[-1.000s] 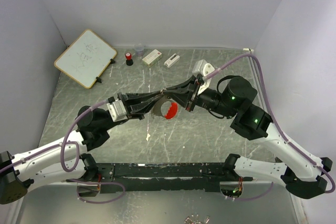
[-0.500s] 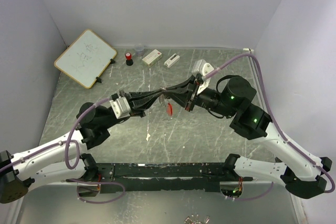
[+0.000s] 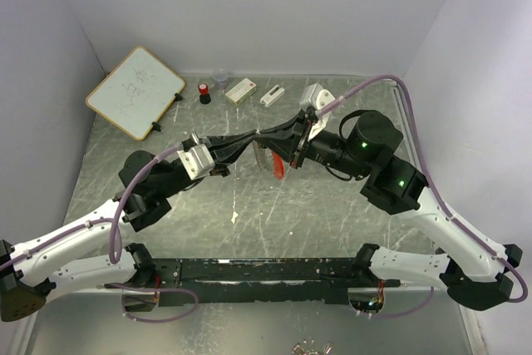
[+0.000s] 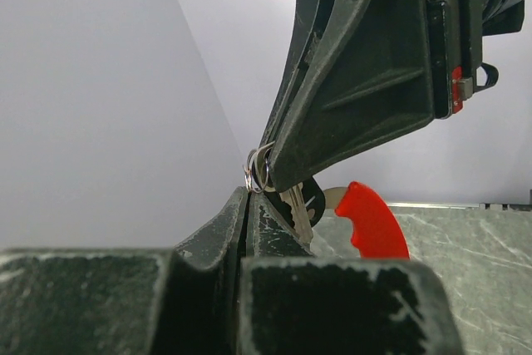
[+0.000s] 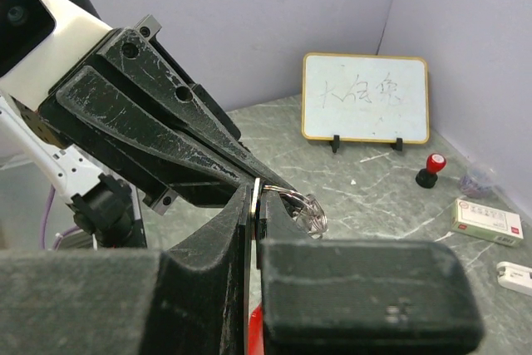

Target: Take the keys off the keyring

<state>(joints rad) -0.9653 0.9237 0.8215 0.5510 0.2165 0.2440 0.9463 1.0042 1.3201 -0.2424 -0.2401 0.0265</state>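
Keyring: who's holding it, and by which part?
Both: left gripper and right gripper pinch the keyring by its silvery loop; red clip and key hang free.

This is a robotics lab test cell. Plain pale walls (image 3: 266,14) box in a grey marble-patterned bench (image 3: 332,222) on three sides. Two white-and-black robot arms (image 3: 75,243) are bolted to a black rail (image 3: 249,270) at its near edge, with purple cables (image 3: 374,89) looping along them. At the back stand loose props: a small whiteboard (image 3: 135,91) on feet, a red-capped black bottle (image 3: 204,93) and two small white boxes (image 3: 240,91).
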